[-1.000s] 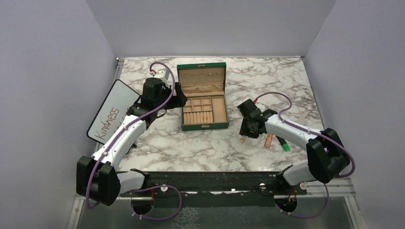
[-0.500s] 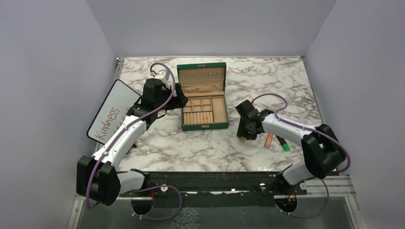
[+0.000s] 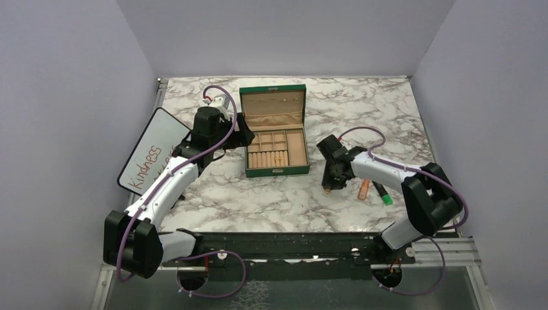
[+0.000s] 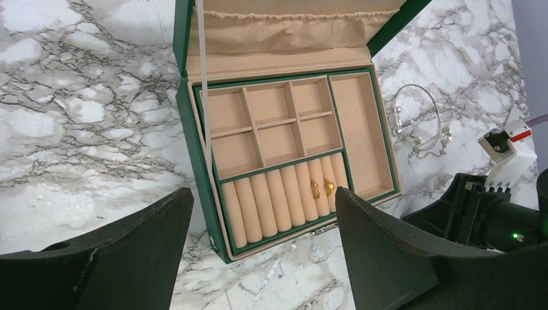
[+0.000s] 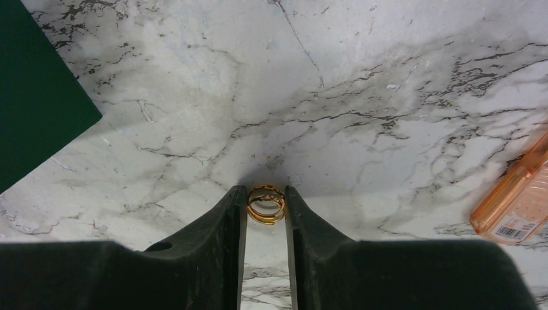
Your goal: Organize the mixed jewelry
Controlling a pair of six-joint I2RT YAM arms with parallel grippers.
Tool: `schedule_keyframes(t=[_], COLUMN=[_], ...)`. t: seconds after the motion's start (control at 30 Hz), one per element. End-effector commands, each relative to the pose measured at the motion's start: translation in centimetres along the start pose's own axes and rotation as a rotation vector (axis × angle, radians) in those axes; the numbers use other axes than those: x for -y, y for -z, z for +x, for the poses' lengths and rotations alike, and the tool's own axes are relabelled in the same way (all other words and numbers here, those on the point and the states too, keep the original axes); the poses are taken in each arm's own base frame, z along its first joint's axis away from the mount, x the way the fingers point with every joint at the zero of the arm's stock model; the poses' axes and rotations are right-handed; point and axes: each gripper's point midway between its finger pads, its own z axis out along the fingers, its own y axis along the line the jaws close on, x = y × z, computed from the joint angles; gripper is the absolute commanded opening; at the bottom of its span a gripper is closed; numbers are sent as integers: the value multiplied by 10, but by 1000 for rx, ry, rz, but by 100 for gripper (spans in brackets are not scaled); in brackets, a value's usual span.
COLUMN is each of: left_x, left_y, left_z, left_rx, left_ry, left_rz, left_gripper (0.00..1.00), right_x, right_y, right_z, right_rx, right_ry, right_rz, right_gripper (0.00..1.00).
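Observation:
The green jewelry box stands open at the back middle. In the left wrist view two small gold rings sit on the ring rolls of the box. A thin wire necklace loop lies on the marble to the right of the box. My right gripper is down at the table, right of the box's front. Its fingers are shut on a gold ring, one on each side. My left gripper is open and empty at the box's left side, and it also shows in its wrist view.
An orange marker and a black-and-green highlighter lie just right of my right gripper. The marker's end shows in the right wrist view. A whiteboard reading "Kindness" lies at the left edge. A corner of the box is up-left of the ring.
My right gripper has closed on the gold ring that lay bare on the marble, and now covers it. The left arm has not moved.

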Motion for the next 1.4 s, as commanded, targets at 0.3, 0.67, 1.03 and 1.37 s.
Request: schedule_keyframes(t=[0.3, 0.67, 1.03, 1.37], left_x=[24, 79, 138, 126], left_y=[0, -8, -21, -33], left_z=[0, 28, 78, 79], left_rx=[-3, -114, -168, -158], left_ry=[4, -9, 15, 15], left_rz=[132, 366, 449, 377], left_gripper=[82, 83, 86, 84], right_x=[-11, -46, -42, -49], right_y=[20, 41, 38, 8], right_z=[-28, -38, -35, -43], right_rx=[118, 149, 153, 124], right_ry=[-85, -327, -295, -14], right_rz=[-50, -254, -249, -176], right_gripper=[29, 30, 31, 34])
